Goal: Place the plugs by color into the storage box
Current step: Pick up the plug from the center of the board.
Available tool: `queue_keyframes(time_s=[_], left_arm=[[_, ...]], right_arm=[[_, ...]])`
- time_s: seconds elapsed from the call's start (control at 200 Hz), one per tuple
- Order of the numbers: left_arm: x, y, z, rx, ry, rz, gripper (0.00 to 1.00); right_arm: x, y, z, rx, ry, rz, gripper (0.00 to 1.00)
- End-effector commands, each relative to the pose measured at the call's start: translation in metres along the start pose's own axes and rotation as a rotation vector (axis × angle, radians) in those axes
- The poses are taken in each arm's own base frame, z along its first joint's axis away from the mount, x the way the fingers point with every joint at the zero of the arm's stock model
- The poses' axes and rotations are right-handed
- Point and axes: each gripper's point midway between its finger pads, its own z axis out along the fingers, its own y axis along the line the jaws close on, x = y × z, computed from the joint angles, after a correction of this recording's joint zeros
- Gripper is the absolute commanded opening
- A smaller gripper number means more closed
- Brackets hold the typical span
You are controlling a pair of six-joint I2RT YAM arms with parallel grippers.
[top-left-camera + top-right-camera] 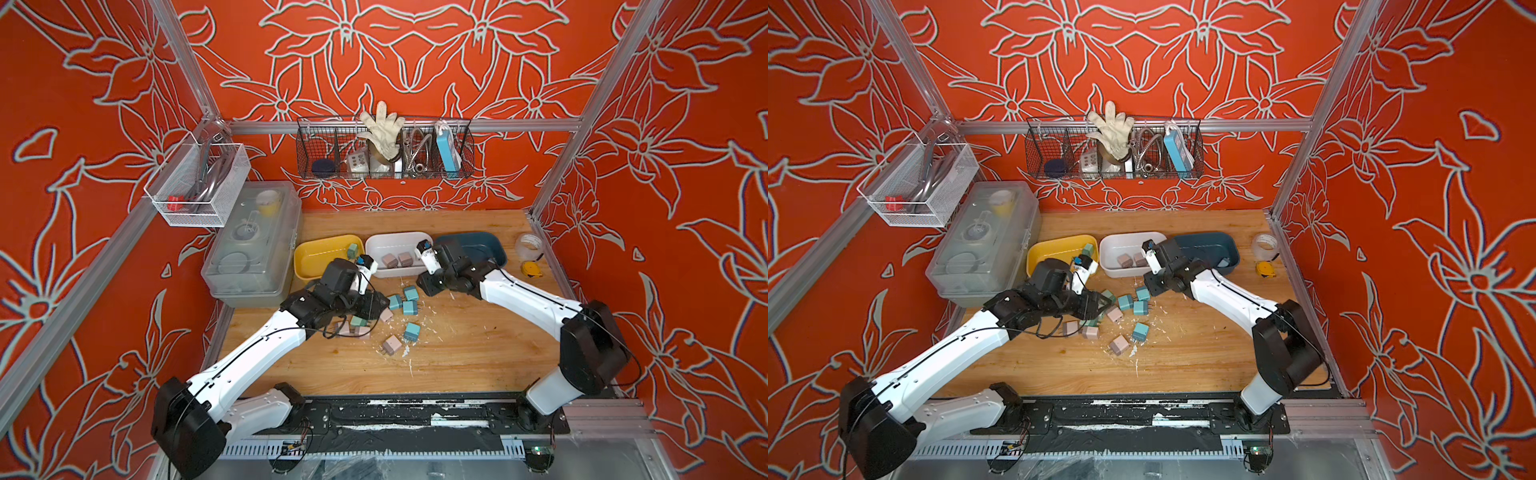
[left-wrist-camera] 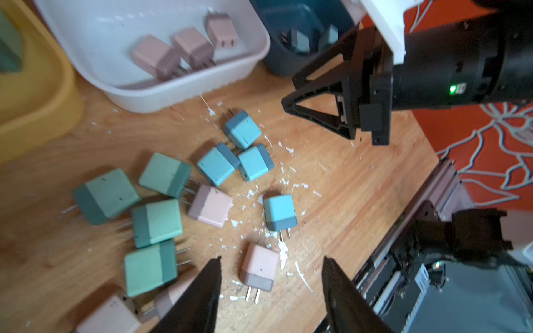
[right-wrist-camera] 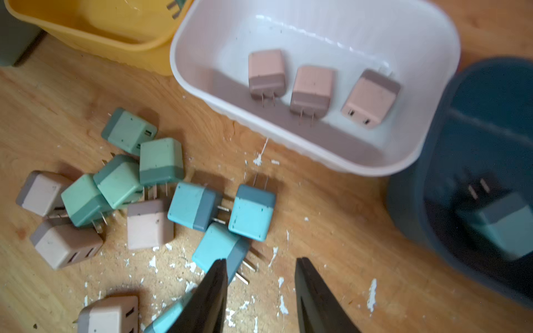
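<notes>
Both wrist views show three pink plugs [image 3: 311, 92] in the white tray [image 3: 418, 37]. Both top views show only two, with the right arm [image 1: 519, 295] across that tray. Loose plugs [image 2: 216, 164] lie on the worktop [image 2: 346, 187]. The left pincer [image 2: 271, 259] and right pincer [image 3: 261, 261] stand apart, empty. The blue tray [image 3: 409, 196] has blurred contents.

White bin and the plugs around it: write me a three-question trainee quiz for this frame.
1. True or false: the white bin holds three pink plugs.
2. The plug seen in the yellow bin is: A pink, B green, C blue?
3. How many blue plugs lie loose on the table?
Key: 1 true; 2 B; 3 four.
</notes>
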Motion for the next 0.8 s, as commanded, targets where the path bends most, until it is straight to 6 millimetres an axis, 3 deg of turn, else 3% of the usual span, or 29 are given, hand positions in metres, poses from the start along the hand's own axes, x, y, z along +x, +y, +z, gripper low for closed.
queue_keyframes(time_s=[0.0,0.175,0.29,0.53,0.796], left_arm=[[0.032,0.003,0.010,-0.080,0.094,0.061,0.57],[0.062,-0.001,0.026,-0.099,0.145,0.078,0.57],[0.072,0.002,0.034,-0.101,0.144,0.042,0.56],[0.078,0.009,0.049,-0.110,0.123,-0.008,0.55],[0.075,0.003,0.065,-0.103,0.153,0.014,0.56]], right_arm=[[0.025,0.006,-0.008,-0.050,-0.011,0.060,0.43],[0.077,0.010,-0.013,-0.089,0.057,0.082,0.48],[0.093,0.008,-0.019,-0.081,0.073,0.077,0.54],[0.091,0.005,-0.029,-0.061,0.021,0.056,0.59],[0.093,0.000,-0.018,-0.039,0.051,0.053,0.60]])
